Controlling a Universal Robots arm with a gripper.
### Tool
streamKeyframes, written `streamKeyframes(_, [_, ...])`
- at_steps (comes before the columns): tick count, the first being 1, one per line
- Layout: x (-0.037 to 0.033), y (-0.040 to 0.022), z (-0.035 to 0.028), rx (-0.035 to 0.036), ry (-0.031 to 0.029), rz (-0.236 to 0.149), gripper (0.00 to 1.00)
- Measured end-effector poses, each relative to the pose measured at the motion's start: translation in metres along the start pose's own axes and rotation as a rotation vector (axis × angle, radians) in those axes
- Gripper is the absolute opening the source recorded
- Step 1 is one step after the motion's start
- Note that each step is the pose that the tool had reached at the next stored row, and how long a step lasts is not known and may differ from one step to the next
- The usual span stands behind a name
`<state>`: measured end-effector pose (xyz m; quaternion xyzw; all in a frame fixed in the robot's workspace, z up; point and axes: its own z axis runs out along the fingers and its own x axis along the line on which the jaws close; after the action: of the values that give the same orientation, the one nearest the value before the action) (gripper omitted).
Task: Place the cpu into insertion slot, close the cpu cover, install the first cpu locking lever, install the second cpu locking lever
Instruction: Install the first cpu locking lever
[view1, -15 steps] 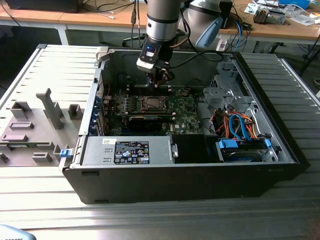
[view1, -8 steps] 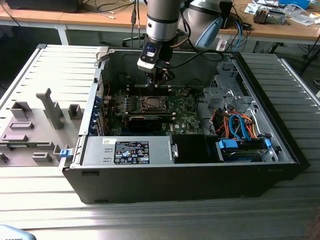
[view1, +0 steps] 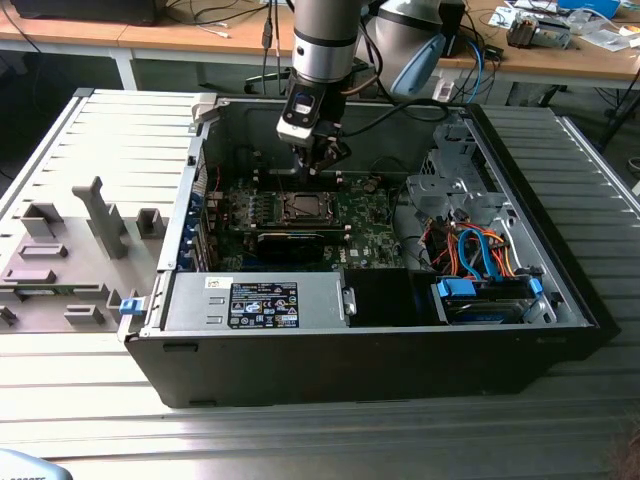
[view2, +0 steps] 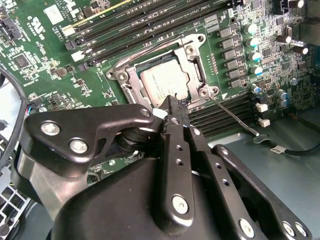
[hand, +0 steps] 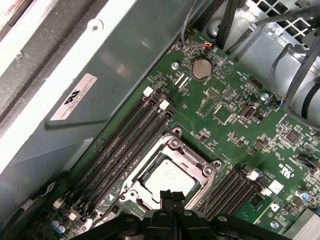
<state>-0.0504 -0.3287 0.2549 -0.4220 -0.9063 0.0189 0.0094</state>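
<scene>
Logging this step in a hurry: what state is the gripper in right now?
Gripper: shut, fingertips together just above the edge of the cpu cover, with nothing visible between them.

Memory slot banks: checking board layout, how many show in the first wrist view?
2: one bank between case wall and insertion slot, the other across the slot; the gripper may hide part.

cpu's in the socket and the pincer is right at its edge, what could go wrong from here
1. The pincer, shut, sits at the rim of the cpu cover; a slip could scrape the cpu or the frame.
2. One locking lever sticks out over the memory slots, seemingly unlatched, so the cover may lift if bumped.
</scene>
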Motion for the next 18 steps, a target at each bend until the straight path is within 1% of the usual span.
streamKeyframes(8, [0.0000,0.0000,0.0000,0.0000,-0.0015,-0.036,0.11])
streamKeyframes(18, [0.0000,0.0000,0.0000,0.0001,-0.0027,-0.065,0.11])
